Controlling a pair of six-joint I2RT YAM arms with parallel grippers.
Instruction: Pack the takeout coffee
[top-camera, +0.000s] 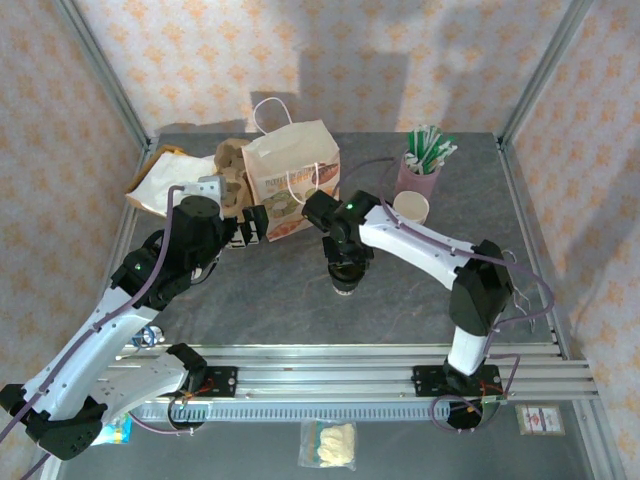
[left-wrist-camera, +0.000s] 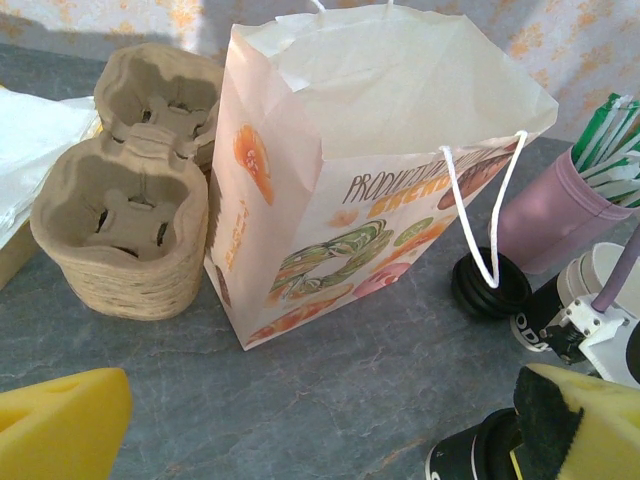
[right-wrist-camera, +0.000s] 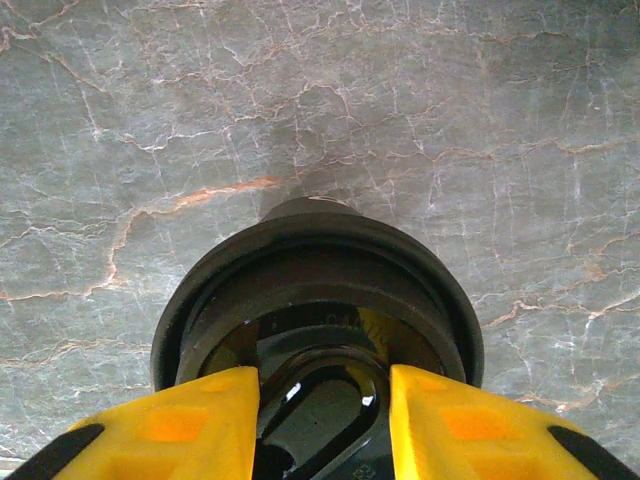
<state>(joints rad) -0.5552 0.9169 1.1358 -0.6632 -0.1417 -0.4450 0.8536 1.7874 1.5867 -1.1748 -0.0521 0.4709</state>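
Grey marbled tabletop (top-camera: 250, 320) under patterned walls. At ten o'clock stand stacked pulp cup carriers (left-wrist-camera: 125, 225), the paper bag (left-wrist-camera: 340, 200) just beside them. The left gripper (left-wrist-camera: 320, 430) faces the bag, jaws spread wide and empty. At the bag's five o'clock, mid-table, the takeout coffee (right-wrist-camera: 320, 270) stands upright, the right gripper (right-wrist-camera: 325, 385) clamped on its black lid.

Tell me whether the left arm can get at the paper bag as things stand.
Probably yes: the left arm holds its jaws open just short of the paper bag, bare table between them; the cup carriers sit off to one side.
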